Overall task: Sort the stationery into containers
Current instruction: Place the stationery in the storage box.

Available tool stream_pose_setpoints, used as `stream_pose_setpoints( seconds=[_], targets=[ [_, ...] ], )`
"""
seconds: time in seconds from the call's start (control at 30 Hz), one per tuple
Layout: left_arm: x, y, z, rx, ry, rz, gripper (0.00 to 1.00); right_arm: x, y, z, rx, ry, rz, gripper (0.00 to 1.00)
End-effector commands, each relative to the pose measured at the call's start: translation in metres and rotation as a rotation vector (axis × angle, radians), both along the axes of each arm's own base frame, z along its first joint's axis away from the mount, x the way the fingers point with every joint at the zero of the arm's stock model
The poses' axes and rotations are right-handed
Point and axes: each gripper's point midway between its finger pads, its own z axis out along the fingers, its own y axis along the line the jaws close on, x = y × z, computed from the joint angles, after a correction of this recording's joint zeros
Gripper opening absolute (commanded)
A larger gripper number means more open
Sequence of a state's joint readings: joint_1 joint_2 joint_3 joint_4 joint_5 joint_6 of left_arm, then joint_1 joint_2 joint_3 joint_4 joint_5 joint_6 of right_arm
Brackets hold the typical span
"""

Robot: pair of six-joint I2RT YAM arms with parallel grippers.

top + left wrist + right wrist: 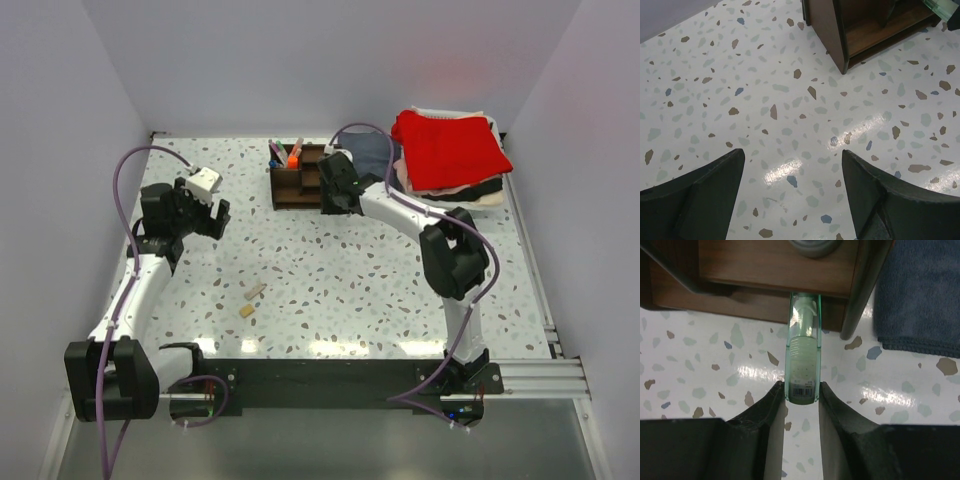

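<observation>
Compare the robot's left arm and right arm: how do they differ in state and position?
The left arm has open, empty jaws; the right arm has jaws shut on a pale green piece. The left arm hangs over speckled tabletop; the right arm reaches the brown organizer. Both have black jaws.

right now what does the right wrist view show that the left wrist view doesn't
Only the right wrist view: the right jaws shut on the pale green piece, which points at the organizer, and a blue cloth beside that. Only the left wrist view: the left jaws open with nothing between them. Both: the organizer and the speckled table, plus a green sliver at the left wrist view's top right edge, likely that same piece.
</observation>
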State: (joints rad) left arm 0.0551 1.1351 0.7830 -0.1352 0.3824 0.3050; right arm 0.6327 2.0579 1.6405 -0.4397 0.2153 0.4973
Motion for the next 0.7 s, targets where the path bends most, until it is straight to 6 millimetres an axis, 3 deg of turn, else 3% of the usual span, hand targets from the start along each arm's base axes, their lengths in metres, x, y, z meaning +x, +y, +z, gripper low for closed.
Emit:
stream_pose_setpoints(
  seconds=[0.0,0.23,0.57,0.67],
  targets=[
    [0.008,0.0,0.013,-0.014,-0.048,-0.002,0.83,0.038,0.004,0.021,0.024,-0.112,-0.061,0.0],
    [0.007,0.0,0.01,-0.021,-0.037,-0.001,0.83,0.068,-0.004,0.028,0.013,-0.164,-0.114,0.0],
    [0.01,-0.004,0.009,-0.045,-0.031,-0.01,0.83,0.074,-0.004,0.019,0.026,-0.158,-0.123,0.01],
    [0.011,-0.004,0.01,-0.046,-0.034,-0.012,0.83,0.073,-0.001,0.017,0.037,-0.15,-0.115,0.21]
  ],
)
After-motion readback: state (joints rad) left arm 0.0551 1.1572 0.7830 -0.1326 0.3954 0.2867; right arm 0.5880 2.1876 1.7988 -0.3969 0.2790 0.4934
